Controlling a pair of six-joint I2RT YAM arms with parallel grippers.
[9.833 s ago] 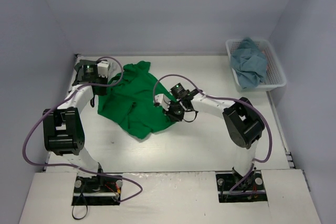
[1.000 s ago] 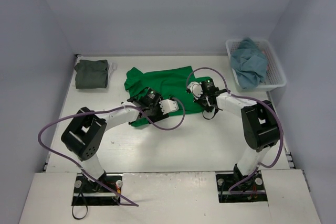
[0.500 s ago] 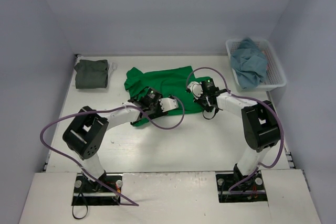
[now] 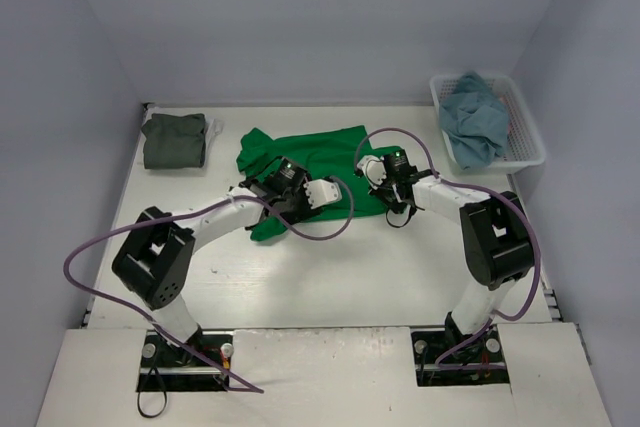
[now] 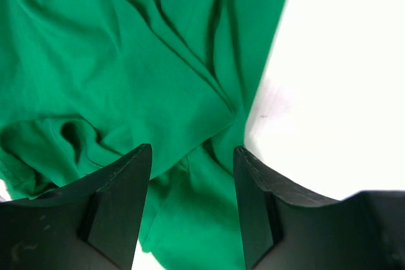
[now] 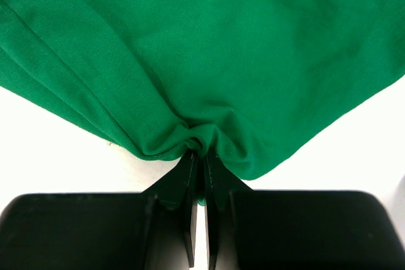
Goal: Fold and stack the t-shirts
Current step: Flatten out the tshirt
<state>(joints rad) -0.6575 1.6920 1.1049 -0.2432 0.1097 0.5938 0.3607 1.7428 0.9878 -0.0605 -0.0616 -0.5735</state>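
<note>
A bright green t-shirt (image 4: 315, 159) lies partly spread at the table's middle. My left gripper (image 4: 272, 209) hovers open over its crumpled near-left edge. In the left wrist view the fingers (image 5: 120, 207) straddle a green fold (image 5: 190, 213) without closing on it. My right gripper (image 4: 393, 199) is shut on the green shirt's near-right edge. The right wrist view shows the cloth (image 6: 209, 61) bunched into the closed tips of that gripper (image 6: 202, 155). A folded dark olive-grey t-shirt (image 4: 174, 140) rests at the far left. A dusty light blue t-shirt (image 4: 472, 125) is heaped in the basket.
The white slatted basket (image 4: 528, 142) stands at the far right against the wall. Purple cables loop from both arms over the table. Walls close in the table at left, back and right.
My left gripper has moved far to the right and toward the near side, over the shirt's near-left edge. The right gripper has kept its pinch but moved right.
</note>
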